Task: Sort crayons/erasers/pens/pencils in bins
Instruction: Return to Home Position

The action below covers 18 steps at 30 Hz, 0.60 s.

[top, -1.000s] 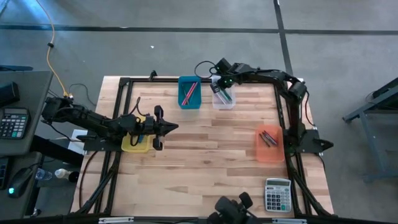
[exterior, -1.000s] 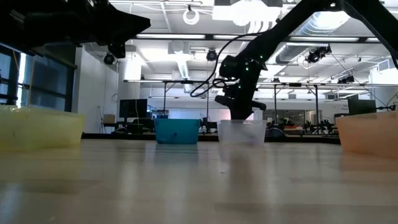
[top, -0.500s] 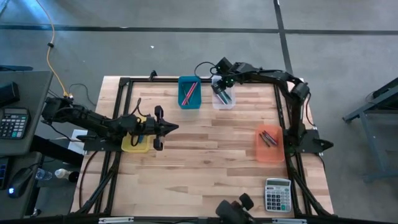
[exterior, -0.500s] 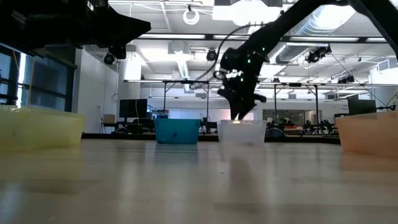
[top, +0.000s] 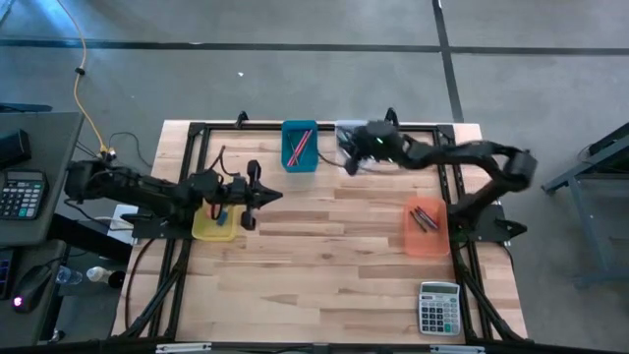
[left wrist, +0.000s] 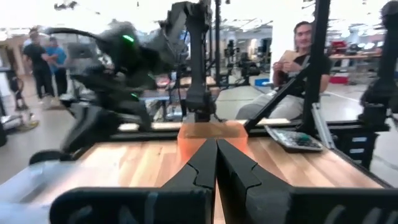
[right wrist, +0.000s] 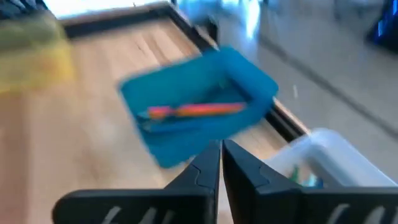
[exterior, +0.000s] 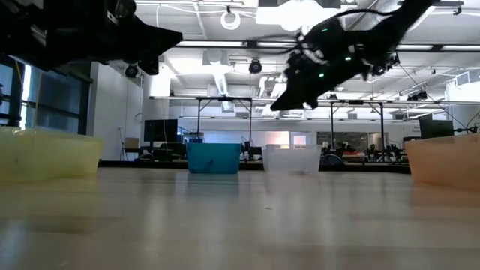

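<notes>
High view, reading the table (top: 324,265) as a clock with 12 at its far edge: nearest, at 5 o'clock, sits a grey calculator (top: 439,308). Further out, at 3 o'clock, the orange bin (top: 428,244) holds a few dark and red sticks (top: 424,217). Across at 9 o'clock the yellow bin (top: 206,232) lies partly under the left arm, but a blue and a red piece show inside it. The left gripper (top: 267,194) hangs just past it toward the centre, and its fingers are pressed together on nothing.

At the far edge, 12 o'clock, the teal bin (top: 299,163) carries pink and red sticks (top: 299,145). Just beside it, toward 1 o'clock, the clear bin (right wrist: 329,154) has a green piece (right wrist: 300,179) inside. The right gripper (top: 350,160) is over that bin, well above it in the low view, with its fingers all but closed and nothing between them.

No loose piece shows on the bare wood, so the sorting looks complete. What seems left is only parking both arms at rest.
</notes>
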Available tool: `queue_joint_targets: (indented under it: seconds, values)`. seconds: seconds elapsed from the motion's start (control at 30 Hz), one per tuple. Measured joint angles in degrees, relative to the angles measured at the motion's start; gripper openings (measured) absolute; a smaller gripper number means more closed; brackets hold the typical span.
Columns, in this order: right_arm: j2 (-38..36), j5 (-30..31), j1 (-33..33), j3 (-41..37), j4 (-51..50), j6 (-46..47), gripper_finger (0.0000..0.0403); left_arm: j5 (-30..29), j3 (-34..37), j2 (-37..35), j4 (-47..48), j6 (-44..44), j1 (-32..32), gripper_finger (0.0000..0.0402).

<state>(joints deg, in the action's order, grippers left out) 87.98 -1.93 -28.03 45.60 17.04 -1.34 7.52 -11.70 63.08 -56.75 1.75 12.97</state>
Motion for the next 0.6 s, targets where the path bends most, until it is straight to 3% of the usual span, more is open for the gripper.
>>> queue_joint_targets:
  seconds: [0.23,0.47,0.6]
  values:
    - [-14.06,3.12,7.25,-18.83,16.85,-0.94,0.0003,4.82,0.02,-6.81,7.16,1.0,3.07,0.0]
    - [-27.79,5.67,12.0,-29.83,20.6,-3.48,0.0,4.89,0.02,-15.69,18.24,1.51,5.15,0.0]
    - [-35.47,2.72,12.42,-35.07,20.61,-5.02,0.0,5.72,0.07,-18.57,23.33,2.11,6.69,0.0]
